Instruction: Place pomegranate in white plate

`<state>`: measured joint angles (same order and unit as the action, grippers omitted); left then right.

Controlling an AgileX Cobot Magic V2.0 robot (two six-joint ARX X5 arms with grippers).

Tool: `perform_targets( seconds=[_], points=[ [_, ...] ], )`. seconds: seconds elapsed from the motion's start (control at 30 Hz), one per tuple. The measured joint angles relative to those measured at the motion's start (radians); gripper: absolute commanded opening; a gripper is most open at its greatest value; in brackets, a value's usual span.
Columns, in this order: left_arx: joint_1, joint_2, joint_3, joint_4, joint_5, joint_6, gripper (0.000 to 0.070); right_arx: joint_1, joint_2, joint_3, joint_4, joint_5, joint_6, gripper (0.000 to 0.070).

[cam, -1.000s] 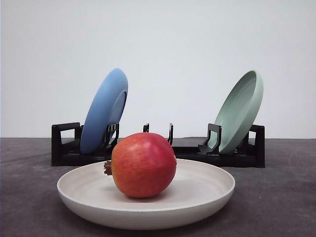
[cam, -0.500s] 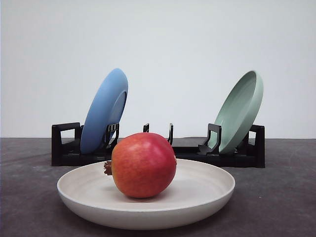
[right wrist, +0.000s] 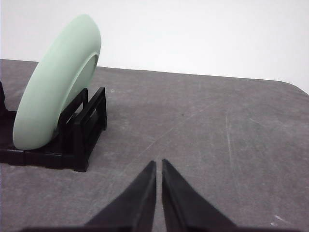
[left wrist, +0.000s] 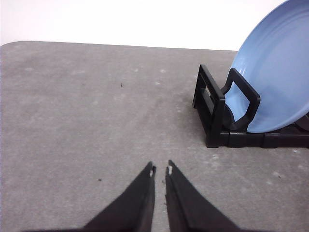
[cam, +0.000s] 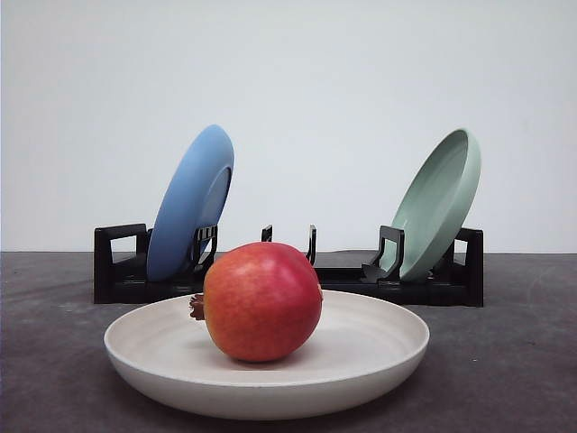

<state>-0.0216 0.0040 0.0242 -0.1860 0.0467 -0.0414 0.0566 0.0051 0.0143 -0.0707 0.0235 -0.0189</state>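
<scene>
The red pomegranate [cam: 262, 301] rests inside the white plate [cam: 379, 356] at the front of the table, its dark crown nub pointing left. Nothing touches it. My left gripper [left wrist: 160, 169] is shut with nothing between its fingers, hovering over bare grey table beside the left end of the rack. My right gripper [right wrist: 159, 163] is also shut and holds nothing, over bare table by the rack's right end.
A black dish rack [cam: 451, 280] stands behind the white plate. A blue plate [cam: 189, 203] [left wrist: 277, 82] leans in its left slot and a pale green plate [cam: 439, 203] [right wrist: 55, 87] in its right slot. Grey tabletop [left wrist: 87, 121] lies on both sides.
</scene>
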Motion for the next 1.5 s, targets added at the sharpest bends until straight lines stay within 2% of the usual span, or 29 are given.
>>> perform_targets(
  seconds=[1.5],
  points=[
    [0.000,0.000,0.000,0.000,0.000,0.000,0.0022,0.000,0.000,0.000,0.012,0.000,0.000,0.0016]
  ],
)
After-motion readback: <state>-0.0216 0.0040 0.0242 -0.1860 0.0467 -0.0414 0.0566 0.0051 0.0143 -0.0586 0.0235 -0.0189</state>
